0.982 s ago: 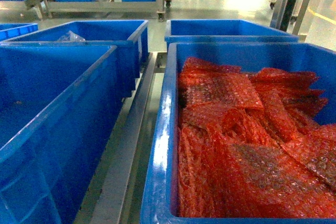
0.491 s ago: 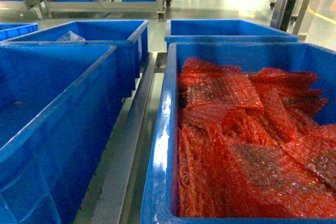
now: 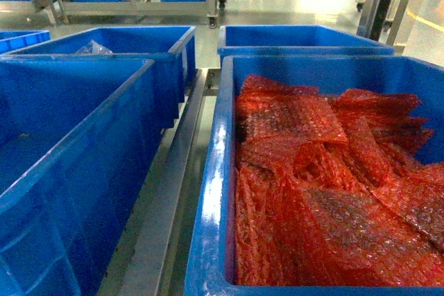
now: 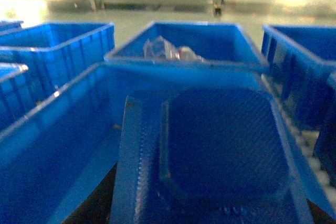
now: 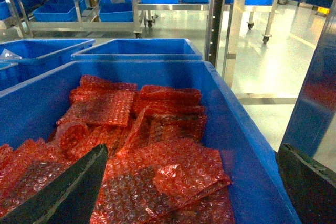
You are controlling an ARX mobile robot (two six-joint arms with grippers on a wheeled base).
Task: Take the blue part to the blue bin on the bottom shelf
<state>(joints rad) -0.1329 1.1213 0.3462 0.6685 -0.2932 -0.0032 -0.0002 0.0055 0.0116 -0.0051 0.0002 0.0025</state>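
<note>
No brand, label or writing can be read in any view. In the head view a blue bin (image 3: 69, 171) stands at the left and another bin (image 3: 215, 192) at the right holds red bubble-wrap bags (image 3: 326, 185); a steel rail (image 3: 163, 220) runs between them. Two more bins (image 3: 139, 46) sit behind, one with clear plastic (image 3: 94, 48) in it. The left wrist view shows a blue part (image 4: 210, 156), a flat tray with a raised octagonal middle, close under the camera above the left bin; the left gripper's fingers are partly open. The right gripper (image 5: 189, 187) hangs over the bags with its dark fingers (image 5: 68, 187) spread wide, grasping nothing. Against the earlier head frames, nothing has visibly moved.
</note>
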